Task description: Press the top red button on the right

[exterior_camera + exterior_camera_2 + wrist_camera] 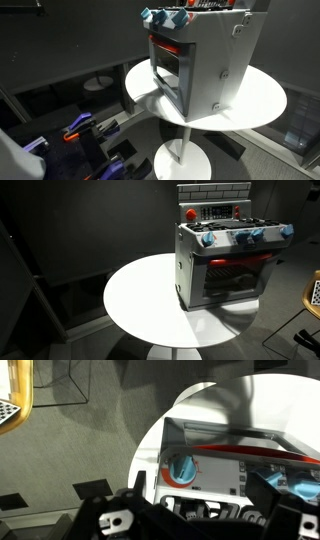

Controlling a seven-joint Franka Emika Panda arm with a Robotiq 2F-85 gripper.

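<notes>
A grey toy stove (225,270) stands on a round white table (140,295) and shows in both exterior views (200,65). Blue knobs (245,236) line its front edge. Its raised back panel carries a red button at one end (191,214) and a smaller red spot at the other (237,211). In the wrist view I look down on the stove's control strip with a blue knob in a red ring (181,468). My gripper (200,530) is above the stove, its black fingers spread at the bottom of the frame, open and empty. It does not show in either exterior view.
The oven door has a window with a red handle above it. The table stands on a single white pedestal (183,150). Dark floor and walls surround it. A wooden chair edge (314,292) is beside the table; cluttered gear (80,130) lies on the floor.
</notes>
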